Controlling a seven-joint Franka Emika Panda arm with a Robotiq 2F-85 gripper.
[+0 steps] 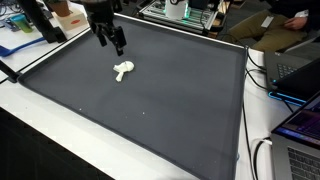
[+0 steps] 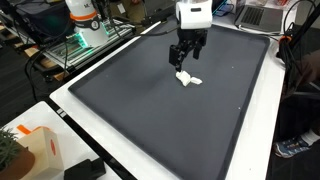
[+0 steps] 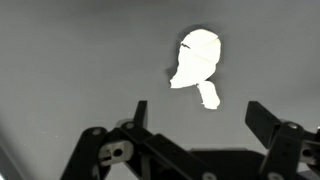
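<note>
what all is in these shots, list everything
small object: 1, white, irregular shape, lying on the mat just beside the gripper, not touched
mat: 1, dark grey, covering most of the table top
table: 1, white, showing as a border round the mat
laptops: 2 as far as can be told, dark with lit screens, off the mat's edge in an exterior view
box: 1, white and orange, at the table corner in an exterior view
gripper: 1, black, fingers apart and empty, hovering above the mat next to the small object
arm: 1, white wrist housing above the gripper
</note>
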